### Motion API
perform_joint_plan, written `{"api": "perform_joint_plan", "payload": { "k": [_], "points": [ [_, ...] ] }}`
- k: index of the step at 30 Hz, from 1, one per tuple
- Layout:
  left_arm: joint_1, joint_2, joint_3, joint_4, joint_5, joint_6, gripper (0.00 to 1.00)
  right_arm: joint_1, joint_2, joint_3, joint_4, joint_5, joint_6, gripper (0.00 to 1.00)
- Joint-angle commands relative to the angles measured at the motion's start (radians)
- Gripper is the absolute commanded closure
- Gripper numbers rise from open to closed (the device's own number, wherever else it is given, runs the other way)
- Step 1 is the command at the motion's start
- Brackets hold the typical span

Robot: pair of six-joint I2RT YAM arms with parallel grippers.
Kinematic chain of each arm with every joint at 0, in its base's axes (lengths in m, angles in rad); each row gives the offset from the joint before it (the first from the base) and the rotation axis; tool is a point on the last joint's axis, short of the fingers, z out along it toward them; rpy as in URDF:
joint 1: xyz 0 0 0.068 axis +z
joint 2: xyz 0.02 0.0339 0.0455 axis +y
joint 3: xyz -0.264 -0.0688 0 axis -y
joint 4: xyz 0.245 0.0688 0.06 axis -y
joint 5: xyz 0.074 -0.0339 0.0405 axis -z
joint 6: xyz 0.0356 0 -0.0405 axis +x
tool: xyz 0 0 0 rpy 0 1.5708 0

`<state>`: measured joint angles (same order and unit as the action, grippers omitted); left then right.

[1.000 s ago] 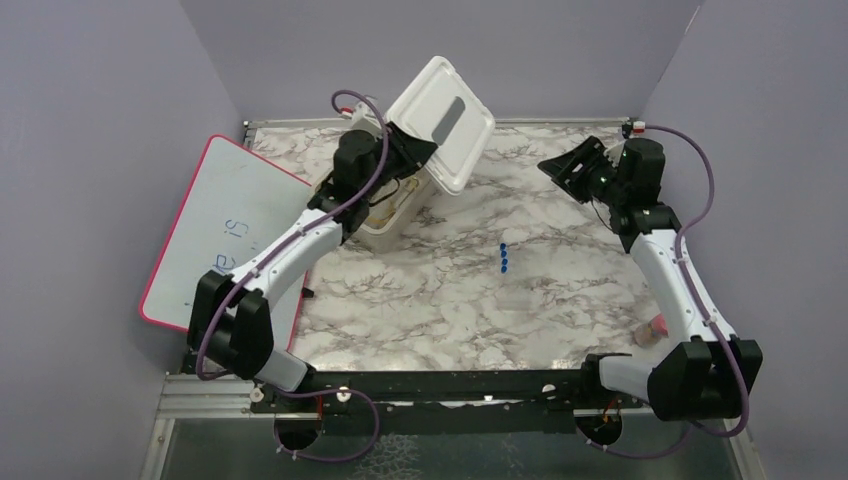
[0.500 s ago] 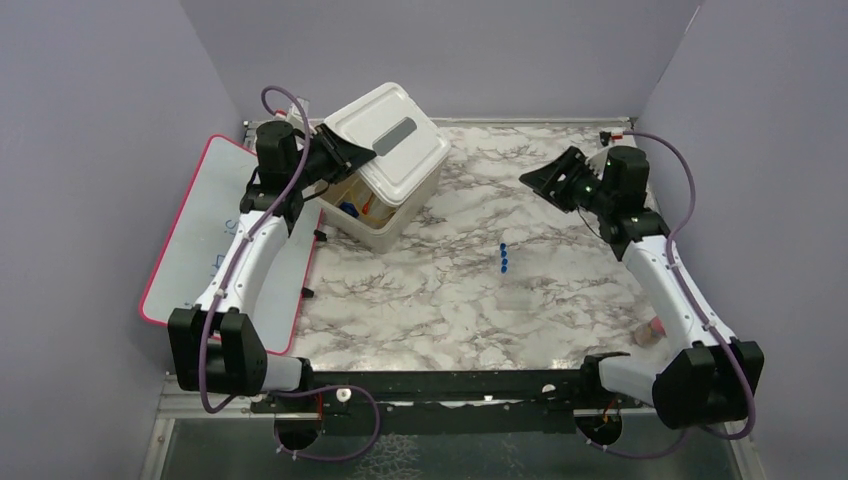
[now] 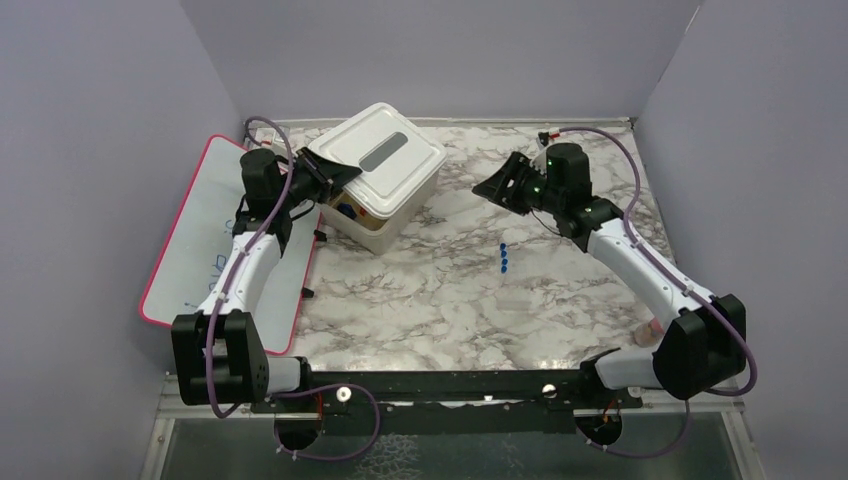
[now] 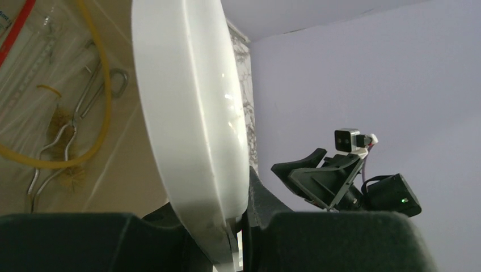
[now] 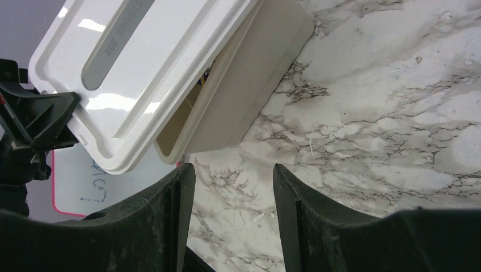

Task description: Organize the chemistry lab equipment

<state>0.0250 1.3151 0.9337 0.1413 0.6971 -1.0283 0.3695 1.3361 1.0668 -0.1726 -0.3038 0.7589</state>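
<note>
Lidding is in hand: my left pincer [image 3: 333,174] is pinching the white lid [image 3: 385,158] by its edge, askew over the beige tub [image 3: 398,215] at upper left of the top view. The amber rubber tube [image 4: 57,165] and metal tongs [image 4: 93,93] are lying inside. My right pincer [image 3: 492,186] is hovering open beside the tub. Mid-table, the tiny blue caps [image 3: 504,258] are sitting outside; I am seating the lid without them.

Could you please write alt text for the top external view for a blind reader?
The left claw grips a white lid askew over a beige tub on a marble table. The open right claw points toward it; tiny blue caps lie nearby.
</note>
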Motion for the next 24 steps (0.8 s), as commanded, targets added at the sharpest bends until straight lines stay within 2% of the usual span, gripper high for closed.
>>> {"api": "perform_joint_plan", "payload": {
  "k": [1,11,19,24],
  "points": [
    [0.019,-0.052,-0.041,0.188,-0.006,-0.135,1.00,0.056,0.026,0.054,0.030,0.085,-0.003,0.43],
    [0.022,-0.046,-0.070,0.212,-0.110,-0.202,1.00,0.140,0.089,0.104,0.011,0.181,-0.011,0.44],
    [0.021,-0.032,-0.110,0.215,-0.044,-0.222,1.00,0.166,0.124,0.130,-0.002,0.222,-0.023,0.44],
    [0.022,-0.033,-0.142,0.214,-0.052,-0.240,0.99,0.182,0.141,0.139,0.002,0.235,-0.023,0.44]
  ]
}}
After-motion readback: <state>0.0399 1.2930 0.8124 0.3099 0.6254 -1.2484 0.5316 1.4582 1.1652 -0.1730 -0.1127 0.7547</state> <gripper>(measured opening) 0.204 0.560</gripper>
